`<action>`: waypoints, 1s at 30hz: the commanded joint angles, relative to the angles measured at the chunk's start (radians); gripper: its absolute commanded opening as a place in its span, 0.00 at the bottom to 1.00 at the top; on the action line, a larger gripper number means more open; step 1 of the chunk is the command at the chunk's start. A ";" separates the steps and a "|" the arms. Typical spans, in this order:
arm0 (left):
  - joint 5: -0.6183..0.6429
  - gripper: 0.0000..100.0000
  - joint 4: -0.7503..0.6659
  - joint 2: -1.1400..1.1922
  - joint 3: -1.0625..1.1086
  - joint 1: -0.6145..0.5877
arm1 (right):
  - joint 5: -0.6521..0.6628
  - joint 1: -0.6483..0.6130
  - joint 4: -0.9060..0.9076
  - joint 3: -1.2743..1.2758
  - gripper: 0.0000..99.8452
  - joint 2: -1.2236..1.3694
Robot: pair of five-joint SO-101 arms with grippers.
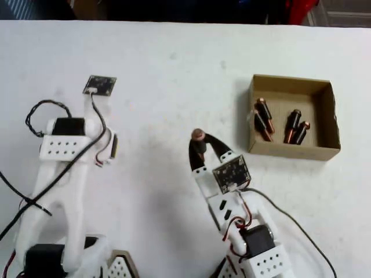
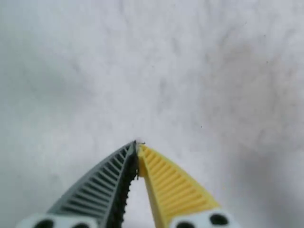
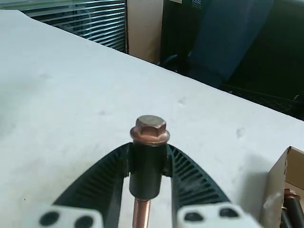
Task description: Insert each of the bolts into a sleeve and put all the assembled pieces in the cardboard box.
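**Work scene, largest element to smallest.** The white table (image 1: 174, 63) carries everything. My left arm (image 1: 58, 191) stands at its near left side. My right arm (image 1: 246, 231) stands nearer the middle, angled toward the far edge.

The cardboard box (image 1: 290, 152) sits to the right of my right claw (image 1: 200, 145), near it but not touching. Its open side faces up so pieces can be dropped in from above. One corner of it (image 3: 280, 175) shows in the right wrist view.

My right claw is clamped on the black sleeve (image 3: 147, 168), one finger on each side of the barrel, which leaves both ends free. My left claw (image 2: 137, 147) is closed on nothing, its grey and yellow tips touching above bare table. I judge it parked, since this piece needs no second grip.

Four assembled pieces (image 1: 293, 126) lie on the box floor in two rough pairs.

The copper bolt (image 3: 150, 129) passes through the sleeve. Its flanged hex head seats on the end away from my wrist, and its shank comes out of the end toward my wrist. I judge this piece assembled and due for the box. That transfer calls for a short swing to the right and a release above free floor beside the pairs.
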 commanded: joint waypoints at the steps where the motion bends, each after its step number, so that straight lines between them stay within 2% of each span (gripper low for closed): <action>1: -0.002 0.02 -0.041 -0.136 0.035 -0.001 | 0.011 0.008 0.002 0.009 0.02 -0.010; 9: -0.002 0.02 -0.098 -0.521 0.296 0.005 | 0.011 0.008 0.002 0.009 0.02 -0.010; 30: -0.011 0.02 -0.098 -1.202 0.663 -0.097 | 0.011 0.008 0.002 0.009 0.02 -0.010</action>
